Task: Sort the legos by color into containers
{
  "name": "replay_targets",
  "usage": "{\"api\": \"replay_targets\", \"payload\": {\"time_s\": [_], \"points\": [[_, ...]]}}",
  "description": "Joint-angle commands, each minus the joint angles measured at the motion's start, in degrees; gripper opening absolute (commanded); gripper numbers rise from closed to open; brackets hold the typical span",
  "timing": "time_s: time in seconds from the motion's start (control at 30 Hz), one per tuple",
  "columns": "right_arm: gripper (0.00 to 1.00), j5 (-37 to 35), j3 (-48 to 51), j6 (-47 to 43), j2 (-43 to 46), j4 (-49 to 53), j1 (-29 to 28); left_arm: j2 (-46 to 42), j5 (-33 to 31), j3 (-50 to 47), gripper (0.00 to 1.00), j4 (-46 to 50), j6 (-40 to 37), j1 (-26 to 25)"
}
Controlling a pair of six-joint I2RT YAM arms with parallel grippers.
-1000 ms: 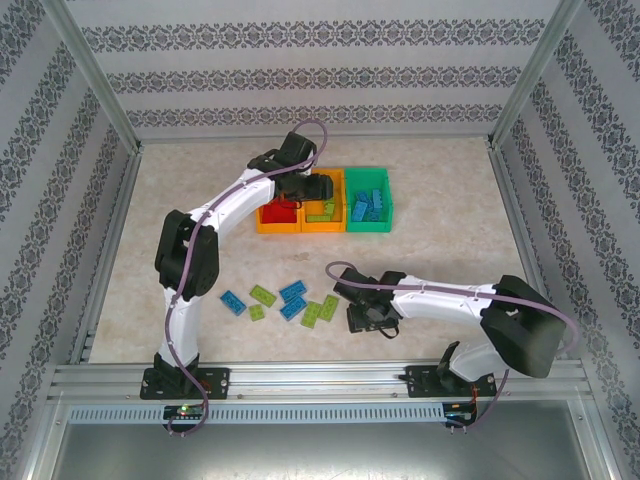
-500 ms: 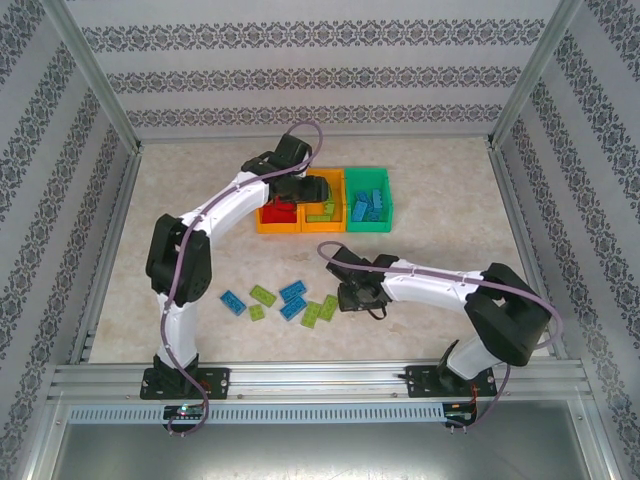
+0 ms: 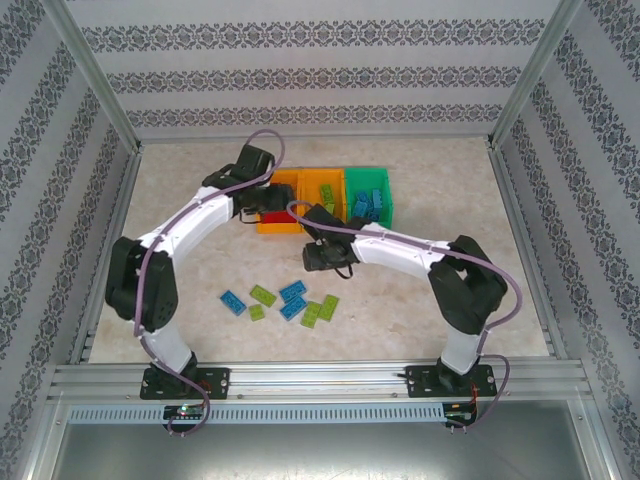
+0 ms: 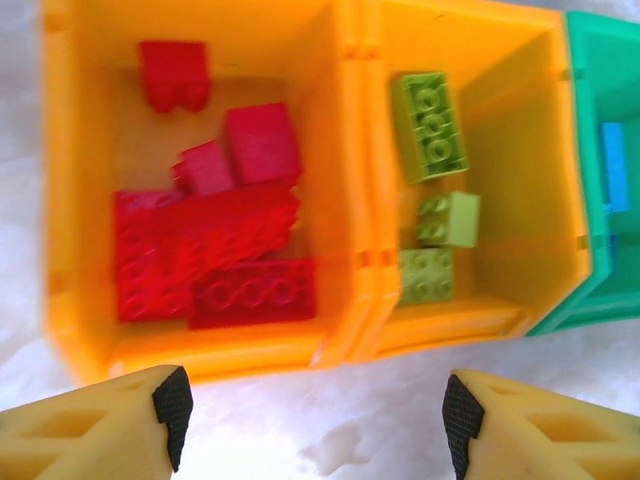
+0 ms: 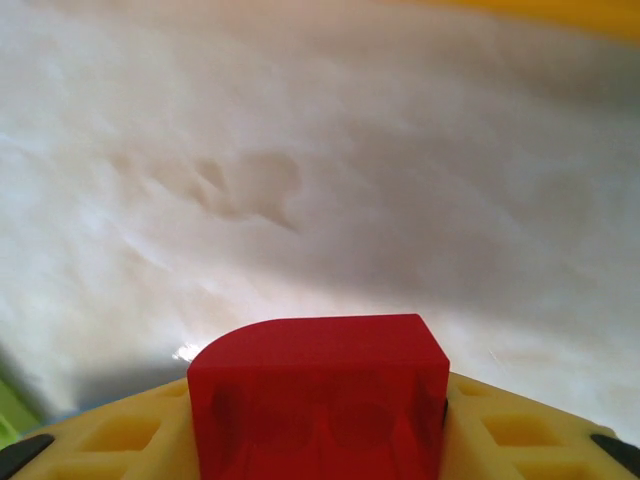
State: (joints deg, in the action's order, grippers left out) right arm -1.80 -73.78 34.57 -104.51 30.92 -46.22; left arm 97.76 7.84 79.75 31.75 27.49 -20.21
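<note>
Left gripper (image 4: 315, 415) hangs spread wide just beside the containers (image 4: 358, 180). Right gripper (image 3: 322, 256), near their front, pinches a red lego (image 5: 318, 395)

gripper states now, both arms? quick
Left gripper: open, nothing between the fingers.
Right gripper: shut on a red lego brick.
</note>
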Motion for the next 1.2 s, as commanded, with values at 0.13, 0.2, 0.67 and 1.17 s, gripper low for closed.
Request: {"api": "replay_targets", "payload": {"time_s": [0.13,0.2,0.67,1.17], "points": [[0.49,8.3,-14.61,-1.94,-8.85,-2.03,1.65,-10.71,-2.89,-13.61,0.72,-0.29,-0.23,6.14],[0.49,10.73,-18.33,-1.52,-11.04,-2.57,2.26,-12.66,-2.96,-16.78,0.73,0.02,-0.32,7.27],[0.51,11.61,-36.72,0.23,-22.19,-1.41,8.19,-20.79,-3.98,-28.11,0.76,5.1,4.71,7.84],[0.6,13.49,-52.34,1.78,-34.58,0.82,10.59,-29.1,2.85,-39.96,0.88,8.48,17.54,7.6]]}}
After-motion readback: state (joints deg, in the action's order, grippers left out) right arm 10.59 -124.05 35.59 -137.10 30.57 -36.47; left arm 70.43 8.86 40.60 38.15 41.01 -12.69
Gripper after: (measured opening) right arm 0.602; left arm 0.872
